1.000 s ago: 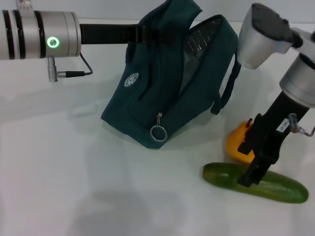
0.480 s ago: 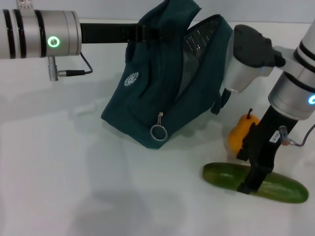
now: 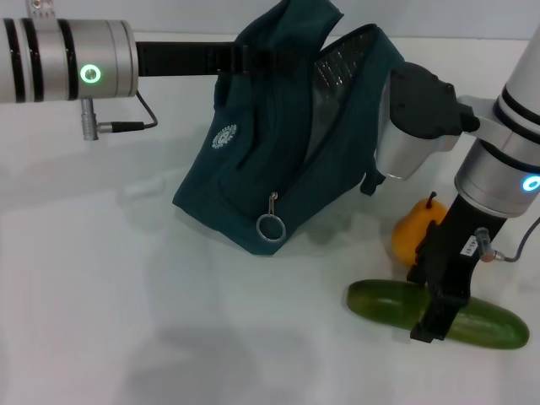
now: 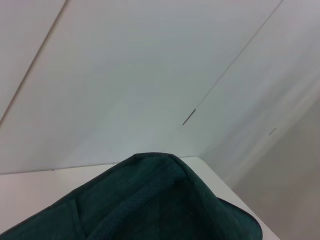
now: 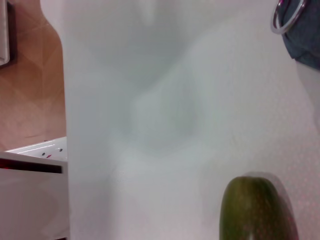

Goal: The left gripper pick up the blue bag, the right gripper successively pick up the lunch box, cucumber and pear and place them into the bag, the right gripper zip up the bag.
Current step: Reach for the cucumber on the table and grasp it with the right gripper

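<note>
Fabric at the bag's (image 3: 287,143) top is held up by our left pincer (image 3: 245,57), apparently closed on it, so the mouth gapes toward three o'clock for loading. Our right pincer (image 3: 437,314) stands over the cucumber (image 3: 384,302) on the white surface (image 3: 126,321); it has not closed. The pear (image 3: 412,234) sits at twelve o'clock of the cucumber. We see no lunch box outside.

Matt woven cloth bag (image 3: 278,160) with metal zip ring (image 3: 271,228); glossy smooth cucumber (image 3: 396,302); smooth white table (image 3: 126,287).
</note>
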You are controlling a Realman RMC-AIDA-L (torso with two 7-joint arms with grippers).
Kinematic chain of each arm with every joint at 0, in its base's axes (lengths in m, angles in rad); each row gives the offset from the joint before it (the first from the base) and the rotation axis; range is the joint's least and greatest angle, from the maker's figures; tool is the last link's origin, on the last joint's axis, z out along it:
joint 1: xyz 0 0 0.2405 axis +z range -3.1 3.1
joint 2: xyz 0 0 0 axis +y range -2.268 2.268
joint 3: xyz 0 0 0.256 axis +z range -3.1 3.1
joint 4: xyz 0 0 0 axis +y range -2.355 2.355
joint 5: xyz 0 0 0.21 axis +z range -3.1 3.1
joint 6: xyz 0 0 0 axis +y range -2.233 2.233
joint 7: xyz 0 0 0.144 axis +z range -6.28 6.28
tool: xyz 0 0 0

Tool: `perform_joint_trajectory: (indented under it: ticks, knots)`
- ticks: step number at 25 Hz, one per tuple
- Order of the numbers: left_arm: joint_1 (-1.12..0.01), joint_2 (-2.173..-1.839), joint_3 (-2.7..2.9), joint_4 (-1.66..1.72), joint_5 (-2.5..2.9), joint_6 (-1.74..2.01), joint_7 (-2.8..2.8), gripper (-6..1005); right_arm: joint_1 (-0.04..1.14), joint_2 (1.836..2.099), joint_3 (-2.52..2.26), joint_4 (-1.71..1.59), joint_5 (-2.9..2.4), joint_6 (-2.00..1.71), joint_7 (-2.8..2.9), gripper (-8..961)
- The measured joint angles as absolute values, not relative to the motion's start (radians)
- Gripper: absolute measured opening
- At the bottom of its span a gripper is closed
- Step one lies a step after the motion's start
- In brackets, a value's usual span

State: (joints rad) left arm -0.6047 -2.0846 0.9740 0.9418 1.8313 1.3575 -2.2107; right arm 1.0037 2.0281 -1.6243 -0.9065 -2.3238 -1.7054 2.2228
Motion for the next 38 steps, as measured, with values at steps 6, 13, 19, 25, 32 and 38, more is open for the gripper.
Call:
perform_joint_trajectory:
  ticks: [6,13,19,25,32,38]
  knots:
    - [-0.603,-2.085,0.974,0.942,1.830,1.358,-2.210,99,1.000,2.028,-1.636,-0.931,-2.324,-1.706,2.233,855]
    - [-0.604,-2.083,0.974,0.942,1.829,1.358,-2.210,99,1.000,2.028,-1.643,-0.935,-2.326,-1.705,2.235,852]
    - [-0.607,-2.083,0.973,0.942,1.829,1.358,-2.210,100,1.001,2.028,-1.702,-0.932,-2.330,-1.685,2.249,849]
    - [-0.610,-2.082,0.972,0.942,1.828,1.354,-2.209,100,1.006,2.028,-1.705,-0.933,-2.334,-1.674,2.249,846]
    - [-0.611,-2.081,0.972,0.942,1.829,1.342,-2.209,101,1.007,2.028,-1.706,-0.932,-2.336,-1.671,2.245,843]
    - [-0.612,-2.080,0.972,0.942,1.832,1.335,-2.209,101,1.008,2.028,-1.717,-0.931,-2.336,-1.669,2.242,840]
